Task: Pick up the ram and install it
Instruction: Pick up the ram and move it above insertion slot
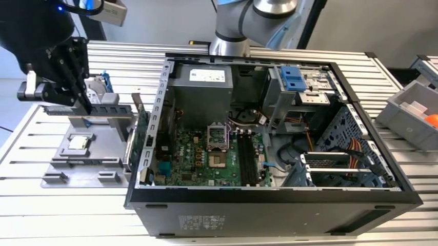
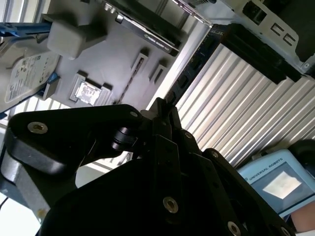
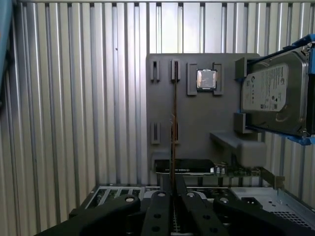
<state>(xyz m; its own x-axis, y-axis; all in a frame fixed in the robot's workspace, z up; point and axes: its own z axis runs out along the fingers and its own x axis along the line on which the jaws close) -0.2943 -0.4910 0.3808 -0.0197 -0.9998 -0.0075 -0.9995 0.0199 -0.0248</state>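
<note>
The ram [image 1: 110, 110] is a long grey-blue stick held level at the exterior view's left, with my gripper [image 1: 87, 107] shut on it near its middle. It hangs well above the grey fixture plate [image 1: 102, 154], beside the open computer case [image 1: 274, 202]. In the first wrist view the ram [image 3: 174, 108] shows edge-on as a thin line running out from the gripper [image 3: 173, 194], in line with the plate's narrow slots. It is clear of those slots. The motherboard's long memory slots [image 1: 247, 159] lie inside the case.
On the plate sit a processor chip [image 3: 206, 79], a silver hard drive in a blue frame [image 3: 270, 96] and a green card [image 1: 137, 130] against the case wall. A grey bin [image 1: 411, 113] stands at the exterior view's right. The ribbed metal table [image 3: 74, 123] surrounds everything.
</note>
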